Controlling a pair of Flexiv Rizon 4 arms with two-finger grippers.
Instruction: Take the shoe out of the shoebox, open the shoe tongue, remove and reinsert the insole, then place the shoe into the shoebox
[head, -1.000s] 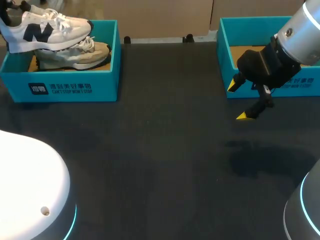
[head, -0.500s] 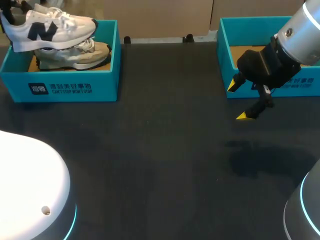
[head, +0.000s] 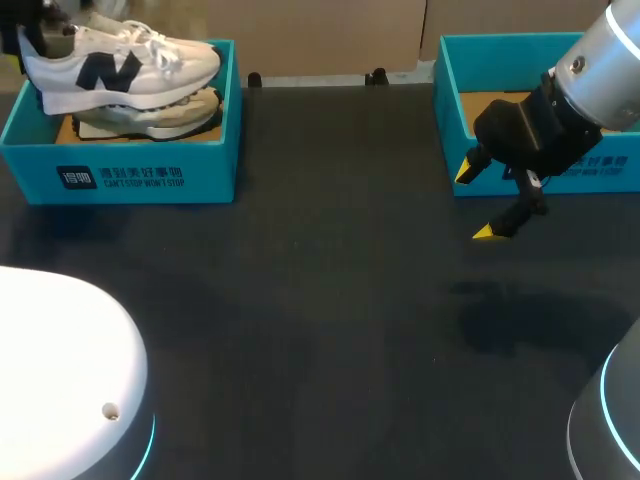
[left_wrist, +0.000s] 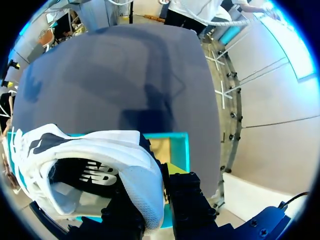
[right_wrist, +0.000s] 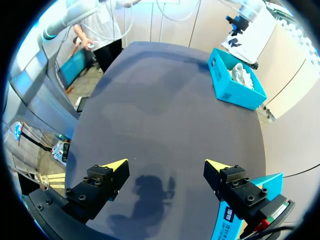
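Up close, in the left wrist view, my left claw (left_wrist: 152, 202) is clenched on the white shoe (left_wrist: 100, 150). Its two black fingers pinch the heel collar from either side, and the shoe's opening faces the camera. Beneath the shoe I see the teal rim of the left shoebox (left_wrist: 177, 142), with the dark table (left_wrist: 125, 85) stretching out beyond it.

From the head view, the shoe hangs over the left shoebox at the table's far left corner, with its toe pointing toward the table's middle. A second shoe (head: 190, 112), beige, lies inside that box directly under it; I cannot tell whether the two touch. My right claw (head: 475, 202) hangs above the table just in front of the right shoebox (head: 450, 60), with its yellow tips spread wide and nothing between them.

Lastly, in the right wrist view, my right claw is released, its fingers well apart over bare tabletop. A corner of the right shoebox sits beside one finger, and the left shoebox lies far ahead across the table.
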